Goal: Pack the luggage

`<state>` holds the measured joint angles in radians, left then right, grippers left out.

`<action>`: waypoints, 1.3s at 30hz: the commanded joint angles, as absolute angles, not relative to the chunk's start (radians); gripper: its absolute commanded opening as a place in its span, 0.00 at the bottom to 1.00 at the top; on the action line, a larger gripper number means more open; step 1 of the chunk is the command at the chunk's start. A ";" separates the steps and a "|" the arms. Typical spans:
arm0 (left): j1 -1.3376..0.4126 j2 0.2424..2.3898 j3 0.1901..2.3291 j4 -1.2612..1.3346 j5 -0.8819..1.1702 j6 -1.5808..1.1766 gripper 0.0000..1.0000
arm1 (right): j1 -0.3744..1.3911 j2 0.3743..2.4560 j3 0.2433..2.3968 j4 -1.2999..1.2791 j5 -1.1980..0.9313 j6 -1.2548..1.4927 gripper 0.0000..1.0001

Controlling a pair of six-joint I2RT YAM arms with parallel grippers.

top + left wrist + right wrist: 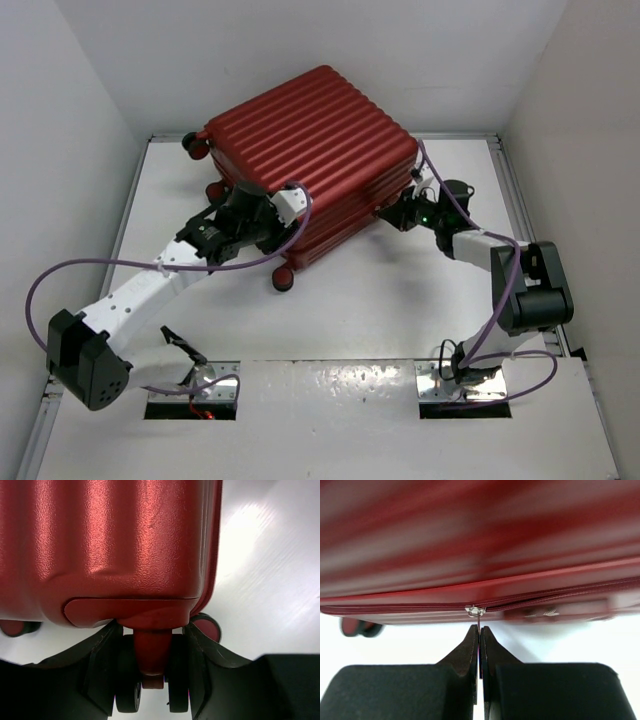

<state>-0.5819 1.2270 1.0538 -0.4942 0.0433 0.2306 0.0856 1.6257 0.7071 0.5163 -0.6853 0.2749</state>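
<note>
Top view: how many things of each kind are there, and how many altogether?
Luggage, dark red: 1
Robot arms: 2 (left arm, right arm)
Total: 3

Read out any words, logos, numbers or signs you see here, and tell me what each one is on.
None can be read. The red suitcase shows only plain ribs, no logo in view. A pale smear near the zipper pull in the right wrist view is too blurred to tell.
</note>
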 commanded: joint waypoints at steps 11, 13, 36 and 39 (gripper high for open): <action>-0.345 1.345 0.962 -0.597 -0.144 0.452 0.00 | -0.067 1.637 0.790 0.522 -0.422 0.137 0.00; -0.328 1.357 0.962 -0.583 -0.144 0.477 0.00 | -0.089 1.650 0.805 0.519 -0.420 0.124 0.00; -0.166 1.767 1.244 -0.440 -0.250 0.506 0.00 | -0.150 2.169 1.341 0.635 -0.549 0.123 0.00; -0.155 1.807 1.290 -0.440 -0.268 0.506 0.00 | -0.138 2.238 1.416 0.658 -0.558 0.118 0.00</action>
